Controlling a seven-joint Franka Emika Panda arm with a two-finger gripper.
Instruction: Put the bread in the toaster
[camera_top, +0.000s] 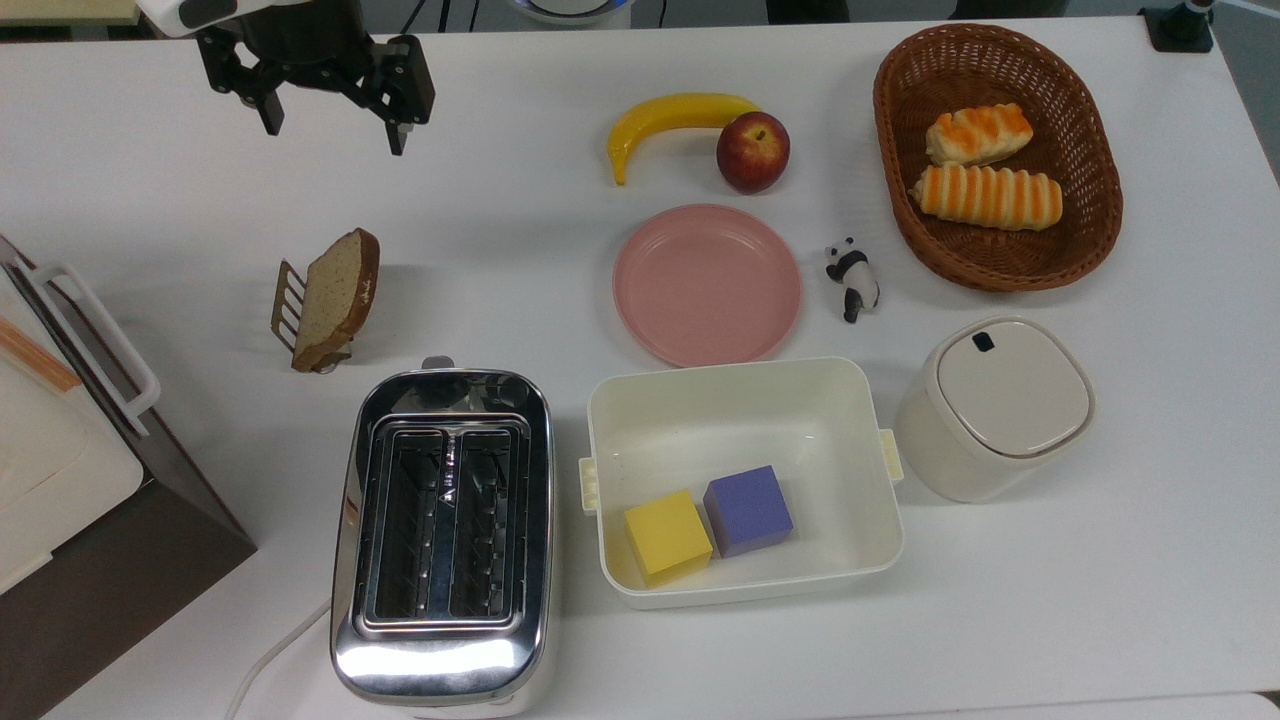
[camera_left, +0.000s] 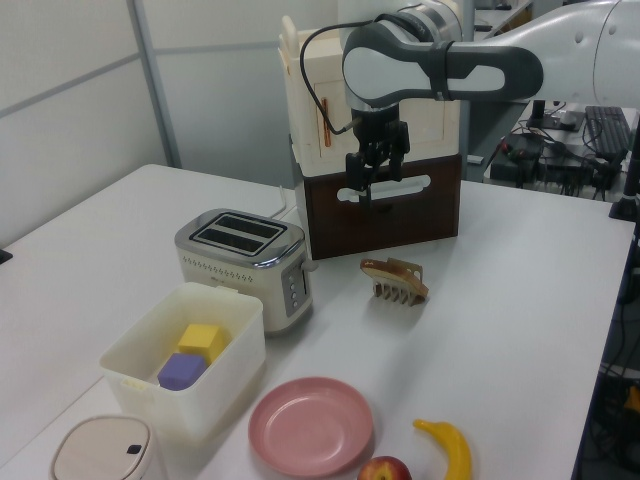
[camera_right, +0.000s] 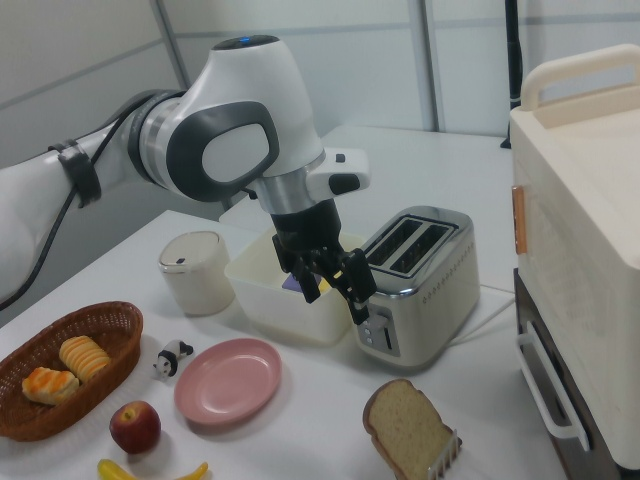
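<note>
Your gripper (camera_top: 332, 128) hangs in the upper left of the top view with its jaws spread wide and nothing between them, well apart from the bread (camera_top: 337, 293). The bread sits propped at a tilt in a small wire rack (camera_top: 287, 303) at middle left of the top view, and the toaster (camera_top: 443, 535) stands at the lower left with both slots empty.

Watch the grasp: the slice is thin and leaning, so if you close on it off-centre or catch the rack's prongs, you will likely drag the rack along or tip the slice flat onto the desk (camera_top: 1100, 600). Coming down too deep could jam a finger against the wire. At the toaster, a slice held crooked may snag on the slot's grille and sit on top instead of dropping in. The brown and cream box (camera_top: 90, 500) at the left edge stands close to both, so a wide swing could clip it.

Count what you have:
- one slice of bread, one rack, one toaster with two slots
- one banana (camera_top: 668, 120), one apple (camera_top: 752, 151), one pink plate (camera_top: 707, 284), one panda figure (camera_top: 853, 278)
- one basket (camera_top: 1090, 230) holding two striped rolls (camera_top: 986, 196)
- one white tub (camera_top: 880, 540) with two cubes (camera_top: 748, 510), yellow and purple
- one lidded canister (camera_top: 995, 407)
</note>
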